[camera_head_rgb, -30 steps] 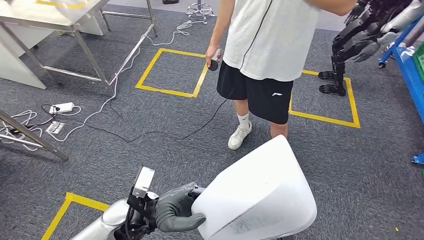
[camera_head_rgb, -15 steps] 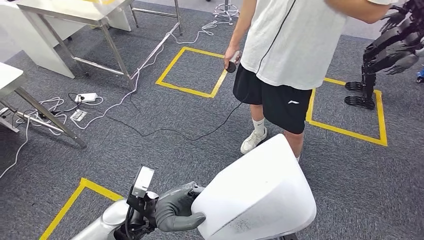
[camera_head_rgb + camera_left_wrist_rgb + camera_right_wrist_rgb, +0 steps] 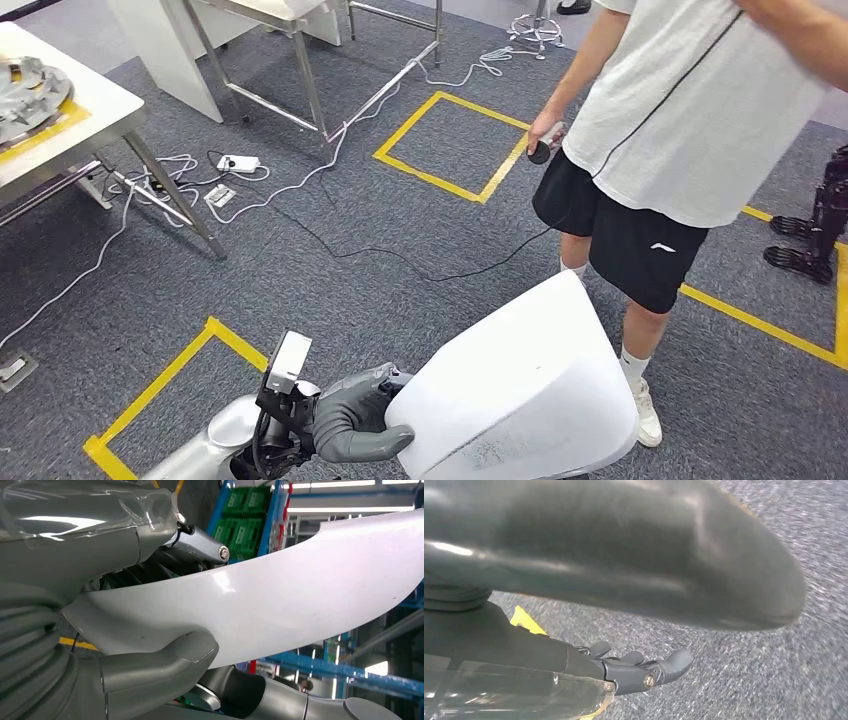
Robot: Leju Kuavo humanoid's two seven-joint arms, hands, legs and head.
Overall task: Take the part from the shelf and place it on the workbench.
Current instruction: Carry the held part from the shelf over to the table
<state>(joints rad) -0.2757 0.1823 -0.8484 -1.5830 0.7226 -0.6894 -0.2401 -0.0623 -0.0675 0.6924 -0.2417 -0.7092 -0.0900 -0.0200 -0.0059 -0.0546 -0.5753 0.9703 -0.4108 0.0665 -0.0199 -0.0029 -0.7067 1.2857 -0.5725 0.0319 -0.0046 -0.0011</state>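
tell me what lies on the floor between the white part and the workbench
In the head view, grey carpet with a yellow tape corner between the white part and the workbench.

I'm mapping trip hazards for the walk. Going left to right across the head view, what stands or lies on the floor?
Workbench → white power strip → yellow floor square → person → dark robot feet.

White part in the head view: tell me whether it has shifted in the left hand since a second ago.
No. The white part sits the same against the left hand; the whole robot turned.
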